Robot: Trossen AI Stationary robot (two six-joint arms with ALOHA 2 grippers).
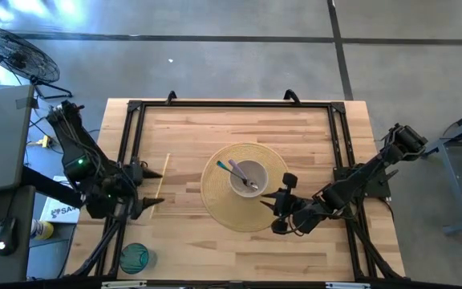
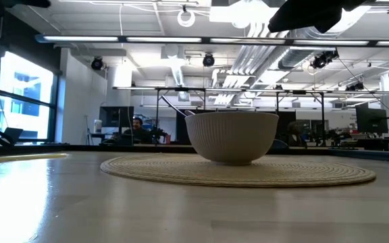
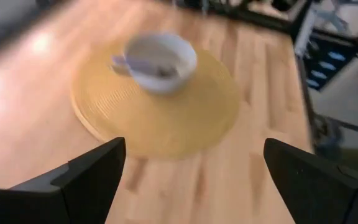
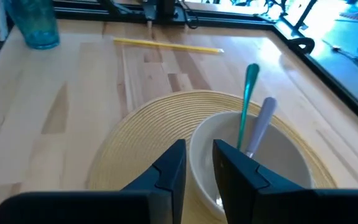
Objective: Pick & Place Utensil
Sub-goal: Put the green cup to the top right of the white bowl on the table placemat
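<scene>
A white ribbed bowl [image 1: 248, 178] stands on a round woven placemat [image 1: 215, 201] at mid-table. A teal utensil [image 4: 248, 93] and a lilac utensil [image 4: 261, 124] stand in the bowl, their handles leaning on its left rim. My right gripper [image 1: 276, 211] hovers over the mat's near right part, by the bowl; its fingers [image 4: 166, 171] are shut to a narrow gap with nothing in it. My left gripper [image 1: 152, 186] hangs wide open at the table's left side, facing the bowl [image 3: 160, 59], with nothing between its fingers [image 3: 92, 180].
A thin yellow stick [image 1: 162, 181] lies on the table's left part, near my left gripper's fingertips. A blue glass [image 1: 133, 257] stands at the near left corner. A black frame [image 1: 231, 104] runs around the tabletop. Bare wood lies near and far of the mat.
</scene>
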